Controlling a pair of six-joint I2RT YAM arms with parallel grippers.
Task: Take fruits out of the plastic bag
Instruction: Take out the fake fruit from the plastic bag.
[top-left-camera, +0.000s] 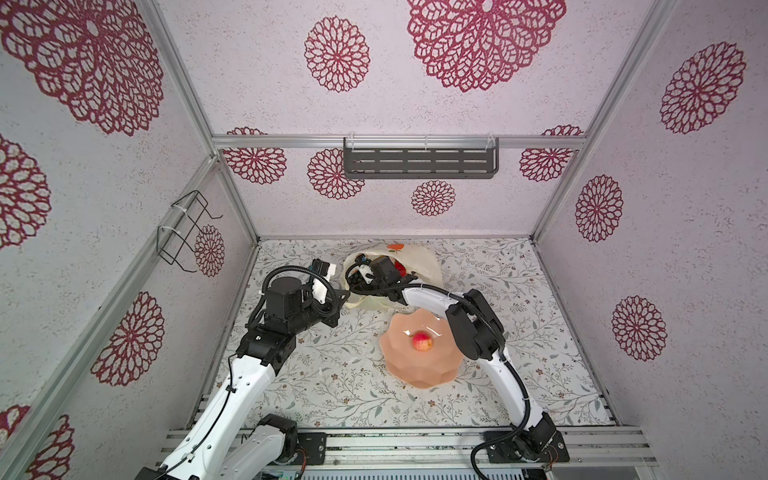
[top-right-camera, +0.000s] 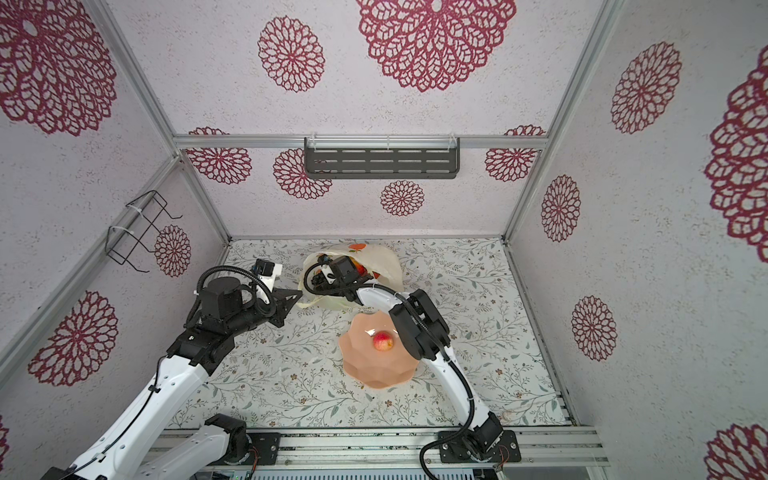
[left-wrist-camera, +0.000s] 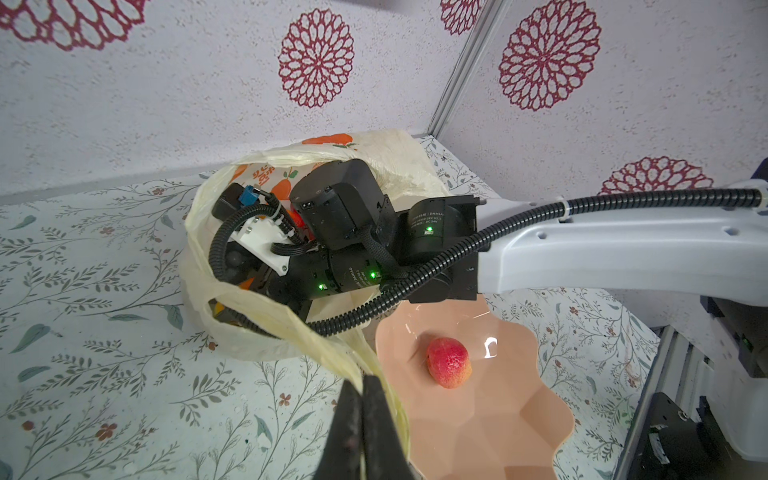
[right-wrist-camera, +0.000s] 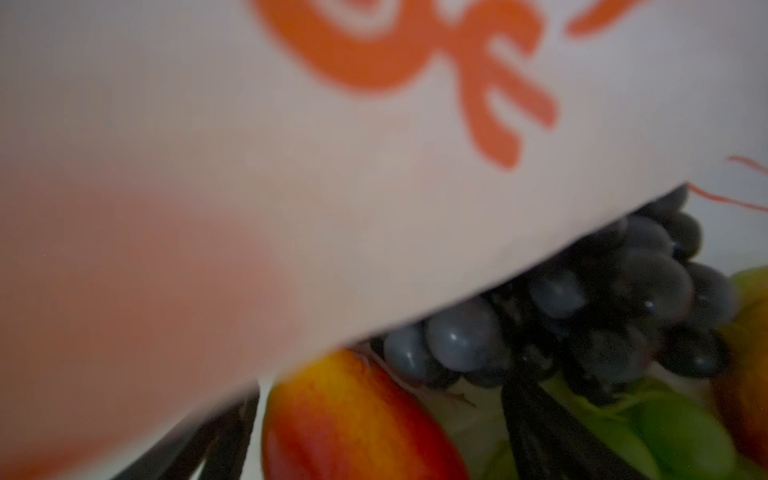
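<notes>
The plastic bag (top-left-camera: 420, 258) (left-wrist-camera: 399, 153) lies at the back of the table with its mouth held open. My left gripper (left-wrist-camera: 362, 380) is shut on a stretched handle of the bag, beside the bowl. My right gripper (right-wrist-camera: 380, 392) is deep inside the bag and open, its two dark fingers standing either side of a red-yellow mango-shaped fruit (right-wrist-camera: 353, 428), with a gap on one side. Dark purple grapes (right-wrist-camera: 602, 311) and green grapes (right-wrist-camera: 673, 436) lie just beyond it. Another red-yellow fruit (top-left-camera: 422, 341) (left-wrist-camera: 449, 362) rests in the peach-pink bowl (top-left-camera: 415, 372).
The bowl (left-wrist-camera: 478, 428) stands just in front of the bag, under the right arm's elbow (top-left-camera: 473, 328). A wire rack (top-left-camera: 183, 232) hangs on the left wall and a grey shelf (top-left-camera: 419, 162) on the back wall. A metal rail (top-left-camera: 415, 446) runs along the front edge.
</notes>
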